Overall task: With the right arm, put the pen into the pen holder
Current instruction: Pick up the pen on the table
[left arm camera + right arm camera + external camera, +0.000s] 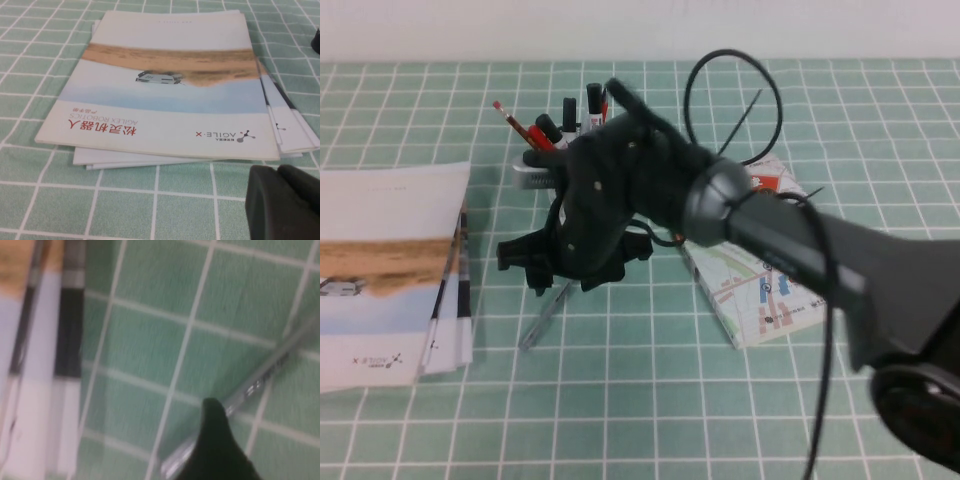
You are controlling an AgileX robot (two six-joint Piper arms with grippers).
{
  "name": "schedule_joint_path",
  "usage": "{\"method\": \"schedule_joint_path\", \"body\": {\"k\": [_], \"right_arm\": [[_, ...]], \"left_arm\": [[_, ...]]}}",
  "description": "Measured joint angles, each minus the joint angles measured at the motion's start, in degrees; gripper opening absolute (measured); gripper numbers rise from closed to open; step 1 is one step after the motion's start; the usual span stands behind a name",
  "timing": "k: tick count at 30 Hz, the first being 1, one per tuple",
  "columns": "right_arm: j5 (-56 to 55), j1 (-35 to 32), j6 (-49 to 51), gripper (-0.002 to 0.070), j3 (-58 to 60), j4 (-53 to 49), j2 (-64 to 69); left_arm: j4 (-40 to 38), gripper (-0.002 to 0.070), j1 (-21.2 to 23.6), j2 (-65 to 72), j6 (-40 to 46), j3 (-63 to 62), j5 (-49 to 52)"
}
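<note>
On the green checked tablecloth [650, 400], just below the right arm's black gripper [555, 275], the slim grey semi-translucent pen [542, 318] is lying slantwise, apart from the stack of white brochures [390, 270] to its left. It is looking light, stiff and smooth, so it is likely rolling or slipping easily; taking it near mid-barrel, across its width, is seeming wisest. In the right wrist view one black fingertip [215, 440] is standing right against the pen's barrel [260, 385], but the jaws are open, not clamped on it. Behind the arm, the light grey mesh pen holder [555, 165] is standing crowded with red pens and markers. Beside the brochures, the left gripper [285, 205] is hovering, its state unclear.
</note>
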Motion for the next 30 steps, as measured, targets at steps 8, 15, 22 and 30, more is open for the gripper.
{"method": "schedule_joint_path", "body": {"k": [8, 15, 22, 30], "right_arm": [[0.68, 0.23, 2.09, 0.0398, -8.10, -3.47, 7.45], [2.71, 0.45, 2.30, 0.0372, -11.40, -4.52, 9.88], [7.45, 0.45, -0.06, 0.0291, -11.71, -4.75, 9.91], [9.08, 0.45, -6.95, 0.0269, -12.05, -2.86, 9.91]], "left_arm": [[0.00, -0.0004, 0.00, 0.00, 0.00, 0.00, 0.00], [0.00, -0.0004, 0.00, 0.00, 0.00, 0.00, 0.00], [0.00, -0.0004, 0.00, 0.00, 0.00, 0.00, 0.00], [0.00, -0.0004, 0.00, 0.00, 0.00, 0.00, 0.00]]}}
